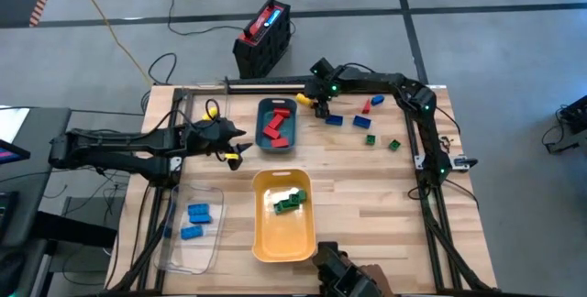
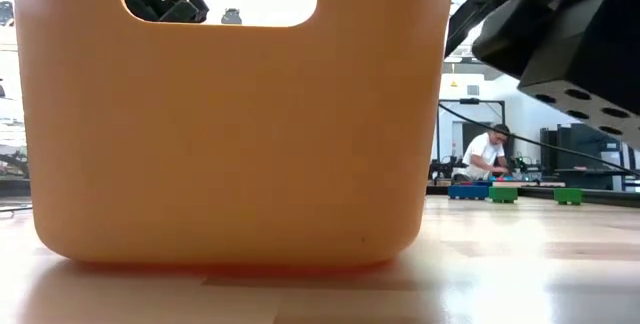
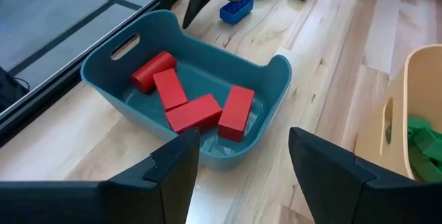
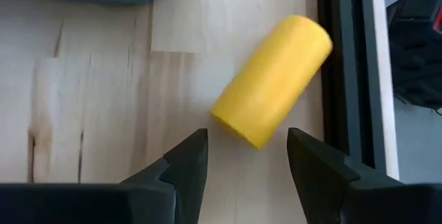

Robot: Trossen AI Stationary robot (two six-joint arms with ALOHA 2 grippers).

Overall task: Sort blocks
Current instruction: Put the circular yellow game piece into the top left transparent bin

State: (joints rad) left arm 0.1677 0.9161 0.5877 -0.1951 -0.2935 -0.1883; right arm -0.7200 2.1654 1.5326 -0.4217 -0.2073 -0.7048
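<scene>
A yellow rounded block (image 4: pixel 273 79) lies on the table near its far edge, beside the black frame rail. My right gripper (image 4: pixel 246 137) (image 1: pixel 321 104) points down at it, open, with a fingertip on either side of the block's nearer end and a small gap to each. My left gripper (image 3: pixel 242 155) (image 1: pixel 234 146) hangs open above the table, left of the teal tray (image 1: pixel 277 141), which holds several red blocks (image 3: pixel 197 103). Green blocks (image 1: pixel 289 201) lie in the yellow tray (image 1: pixel 282 242). Blue blocks (image 1: pixel 195 221) lie in the clear tray (image 1: pixel 183 251).
Loose blue (image 1: pixel 335 120), red (image 1: pixel 366 107) and green (image 1: pixel 370 138) blocks lie on the table at the far right. A red-and-black box (image 1: pixel 264 36) stands on the floor beyond the table. In the low view the yellow tray's wall (image 2: pixel 230 114) fills the foreground.
</scene>
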